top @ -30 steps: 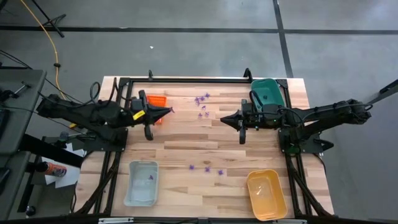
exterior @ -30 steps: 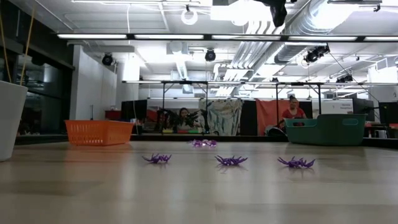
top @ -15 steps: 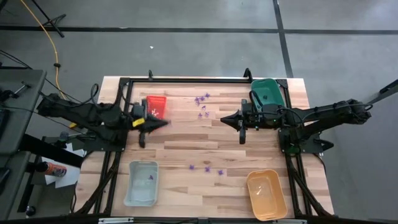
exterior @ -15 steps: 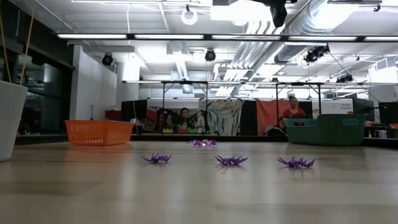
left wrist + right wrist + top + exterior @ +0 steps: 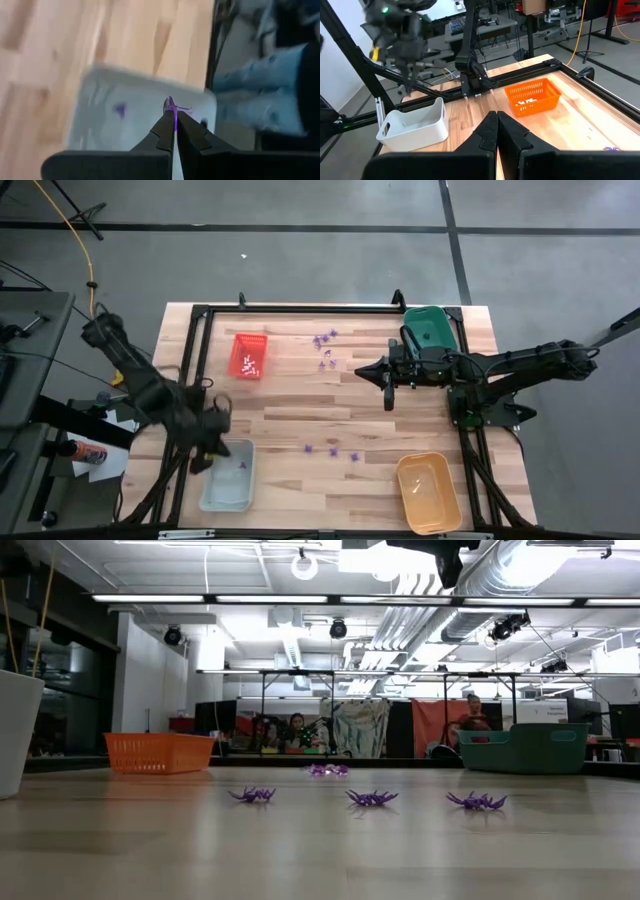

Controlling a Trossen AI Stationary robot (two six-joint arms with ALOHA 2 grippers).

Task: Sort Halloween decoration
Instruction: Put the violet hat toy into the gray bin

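Right now the left gripper [image 5: 175, 125] is pinching a purple decoration piece [image 5: 171, 106] over the pale blue tray [image 5: 228, 475], its legs sticking out past the fingertips. Meanwhile the right gripper [image 5: 385, 387], fingers pressed together on nothing, is waiting mid-table beside the green tray [image 5: 436, 326], with more purple pieces [image 5: 331, 448] lying scattered on the table [image 5: 300, 405].

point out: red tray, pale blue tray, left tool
red tray [image 5: 250, 356], high view, on its floor among the whitish pieces.
pale blue tray [image 5: 228, 492], high view, on bare floor.
left tool [image 5: 174, 120], left wrist view, at the fingertips, shut on a purple piece.
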